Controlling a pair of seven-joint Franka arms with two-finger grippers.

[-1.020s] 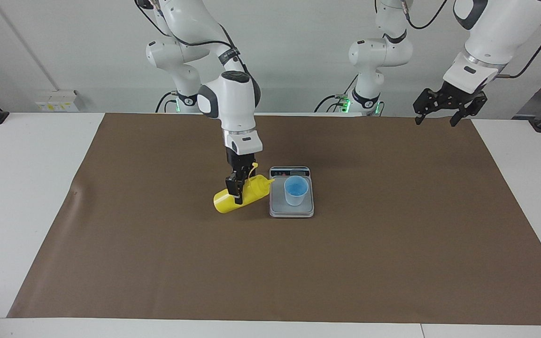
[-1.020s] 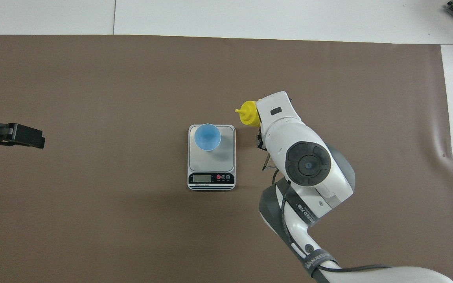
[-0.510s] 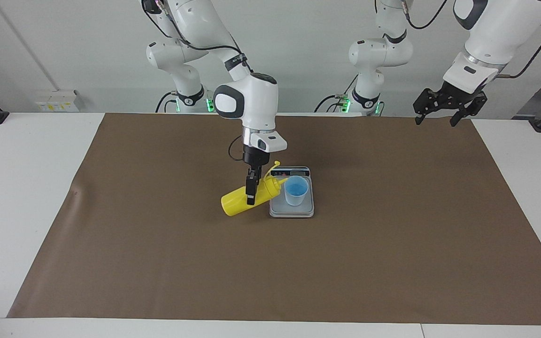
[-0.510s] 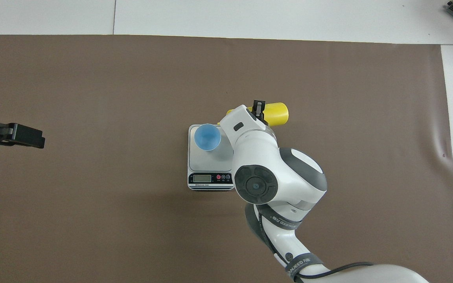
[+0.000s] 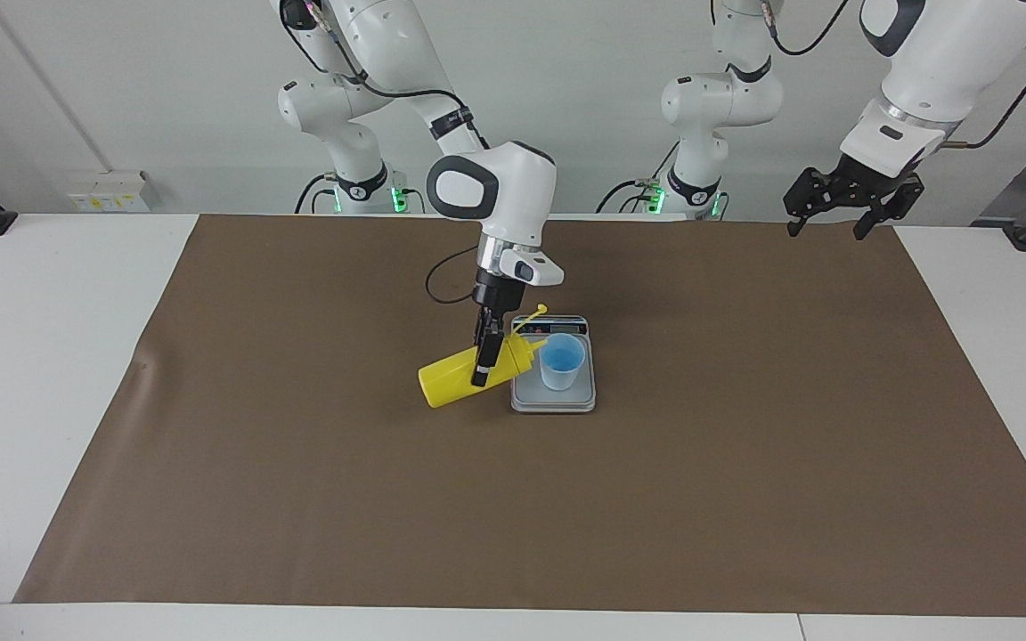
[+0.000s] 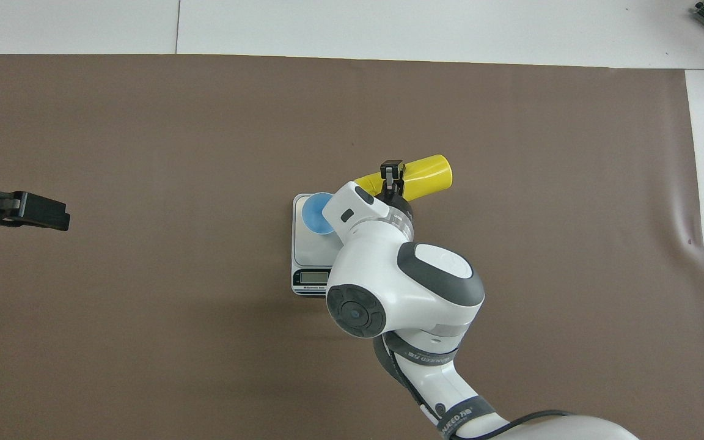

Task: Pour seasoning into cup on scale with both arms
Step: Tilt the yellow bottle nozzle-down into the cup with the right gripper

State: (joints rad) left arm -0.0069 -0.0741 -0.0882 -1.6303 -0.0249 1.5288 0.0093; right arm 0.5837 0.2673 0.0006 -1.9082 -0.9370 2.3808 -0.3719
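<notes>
While the right gripper (image 5: 483,361) holds the yellow squeeze bottle (image 5: 468,375) with its fingers clenched round the bottle's middle, the bottle lies tilted almost flat in the air, base toward the right arm's end of the tabletop, cone nozzle (image 5: 541,341) pointing at the light blue cup (image 5: 561,361). The cup stands upright on the grey plate of the kitchen scale (image 5: 554,395), which sits near the middle of the brown mat (image 5: 299,499); the scale's dark display strip is at its edge nearer the robots. In the facing view the nozzle tip seems to reach just to the cup's rim; whether it is truly over the opening I cannot tell, and the overhead view hides the tip under the arm's wrist.

Judging from this, the pour is only starting. To do it well, the nozzle should come squarely over the cup's opening before the bottle tips lower, staying clear of the rim, since a nudge could tip so light a cup or disturb the weighing. The tethered cap strap (image 5: 533,313) sticks up above the nozzle and should stay out of the stream.

The left gripper (image 5: 844,203) waits, fingers spread wide and empty, above the mat's side at the left arm's end.
</notes>
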